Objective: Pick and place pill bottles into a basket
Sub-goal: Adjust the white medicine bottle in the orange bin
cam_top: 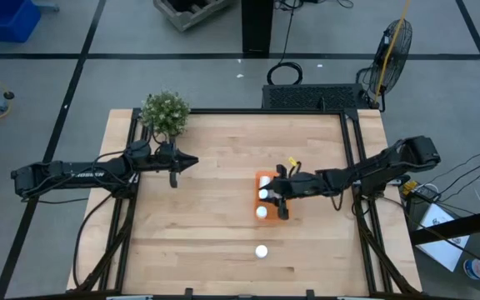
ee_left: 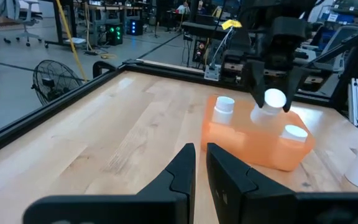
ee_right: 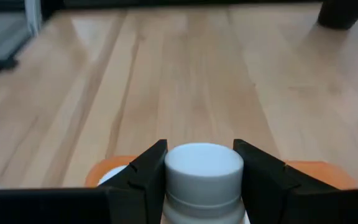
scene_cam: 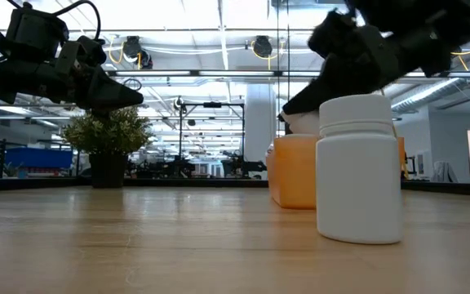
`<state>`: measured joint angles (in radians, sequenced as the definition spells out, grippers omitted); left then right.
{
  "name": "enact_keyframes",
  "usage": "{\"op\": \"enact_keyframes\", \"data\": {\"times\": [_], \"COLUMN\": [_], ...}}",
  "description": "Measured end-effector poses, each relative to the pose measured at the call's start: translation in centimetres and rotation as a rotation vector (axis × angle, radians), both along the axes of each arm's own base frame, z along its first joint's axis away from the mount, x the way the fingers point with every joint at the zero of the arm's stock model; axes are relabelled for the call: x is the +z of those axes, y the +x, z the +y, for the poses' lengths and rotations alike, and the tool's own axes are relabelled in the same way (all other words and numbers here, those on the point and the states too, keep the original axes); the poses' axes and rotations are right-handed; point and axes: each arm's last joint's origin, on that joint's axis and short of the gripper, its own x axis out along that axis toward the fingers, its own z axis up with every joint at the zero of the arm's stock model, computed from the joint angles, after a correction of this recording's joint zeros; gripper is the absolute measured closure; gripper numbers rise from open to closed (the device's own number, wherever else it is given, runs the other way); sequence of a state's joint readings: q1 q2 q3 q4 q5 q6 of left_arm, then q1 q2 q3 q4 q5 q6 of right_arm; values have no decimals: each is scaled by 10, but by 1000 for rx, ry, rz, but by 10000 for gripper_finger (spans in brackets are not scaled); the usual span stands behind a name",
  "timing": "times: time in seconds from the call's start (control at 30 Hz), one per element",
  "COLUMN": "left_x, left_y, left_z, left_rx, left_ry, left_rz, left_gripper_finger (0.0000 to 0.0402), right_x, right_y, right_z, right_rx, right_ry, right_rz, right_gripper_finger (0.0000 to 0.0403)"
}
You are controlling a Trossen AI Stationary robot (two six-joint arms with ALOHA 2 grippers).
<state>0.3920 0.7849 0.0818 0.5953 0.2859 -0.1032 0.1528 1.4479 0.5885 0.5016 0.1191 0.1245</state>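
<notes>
Low view — lone pill bottle (scene_cam: 359,170) standing nearest, in front of the basket (scene_cam: 294,171), right gripper (ee_right: 199,167) over the basket clamping a bottle's cap (ee_right: 204,163), left gripper (ee_left: 200,163) pinched closed, empty — beyond the basket by the potted plant (scene_cam: 108,145).

No legible text, label, brand or number on any object. The left arm (cam_top: 77,175) carries a pale marking along its link, too small to read. The pill bottle (scene_cam: 359,169) nearest the low camera shows a plain white side.
</notes>
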Motion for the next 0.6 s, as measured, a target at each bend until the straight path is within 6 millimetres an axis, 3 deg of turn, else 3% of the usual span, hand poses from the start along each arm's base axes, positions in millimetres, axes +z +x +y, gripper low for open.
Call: {"op": "enact_keyframes", "data": {"times": [0.2,0.6], "left_x": [0,0], "left_y": [0,0], "left_z": [0,0], "left_rx": [1,9], "left_ry": [-3,-3], "left_rz": [-2,-1], "left_gripper_finger": [357,357], "right_x": [-21,-25], "right_y": [-18,-29], "right_z": [-4,-1], "right_rx": [-43,-37], "right_ry": [9,39], "right_rz": [-37,-123], "right_gripper_finger": [251,249]}}
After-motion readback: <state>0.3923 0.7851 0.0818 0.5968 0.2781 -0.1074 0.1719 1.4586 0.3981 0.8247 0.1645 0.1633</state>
